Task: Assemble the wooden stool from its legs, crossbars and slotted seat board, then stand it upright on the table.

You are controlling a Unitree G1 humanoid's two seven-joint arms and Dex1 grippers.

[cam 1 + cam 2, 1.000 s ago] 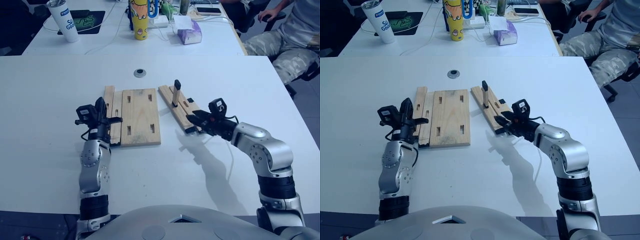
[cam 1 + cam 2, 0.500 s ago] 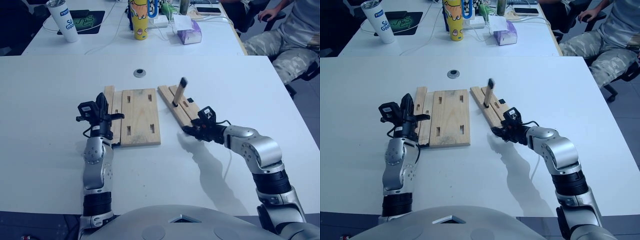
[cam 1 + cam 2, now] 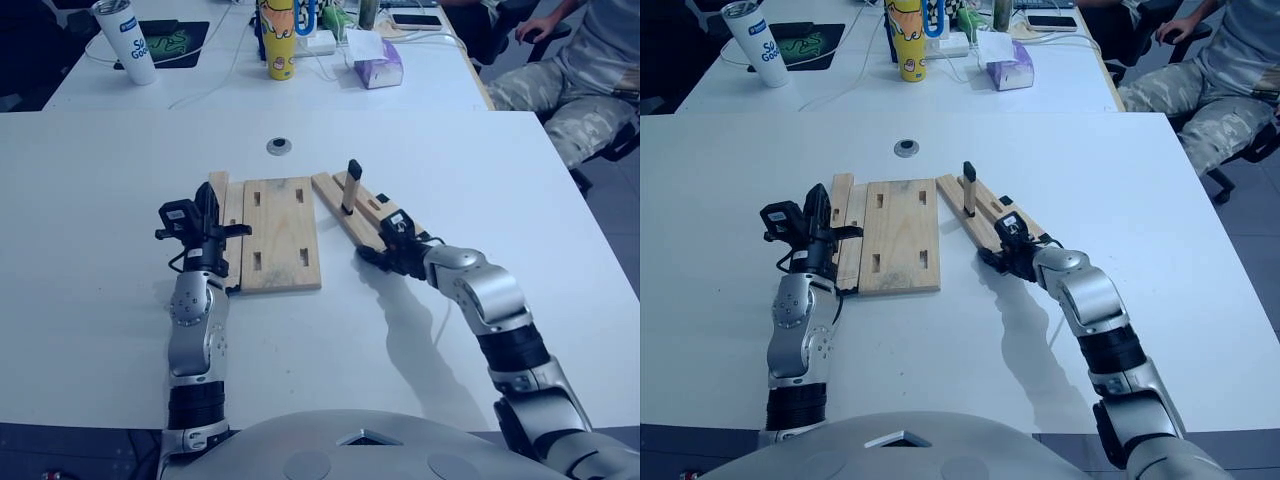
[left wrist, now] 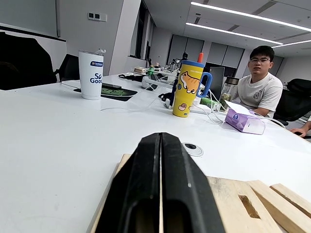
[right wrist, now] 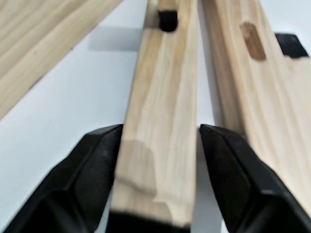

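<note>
My right claw (image 5: 160,145) pinches the near end of a wooden leg (image 5: 163,97), one finger against each long side. That leg lies slanted at 3 o'clock of the slotted seat board (image 3: 280,233), just beside its right edge. A short crossbar (image 3: 351,185) stands upright in the leg. A second leg (image 3: 388,212) lies alongside at 3 o'clock of the first.

My left claw (image 4: 160,150) is pressed together on nothing and points to 12 o'clock. It is over a pair of legs (image 3: 233,215) lying flat against the board's 9 o'clock edge. It does not touch them.

The board lies flat mid-table. The white table (image 3: 90,320) stretches wide at its 6 o'clock toward me. It also runs on at 9 o'clock past my left claw and at 3 o'clock out to the right edge. A cable grommet (image 3: 280,147) sits at the board's 12 o'clock, short of the far edge.

Beyond that edge is a second table (image 3: 440,90). On it a lidded white tumbler (image 3: 128,40) stands at 11 o'clock and a lidded yellow cup (image 3: 278,40) at 12, their contents hidden. A purple tissue box (image 3: 380,68) sits at 1 o'clock with a tissue standing out of it.
</note>
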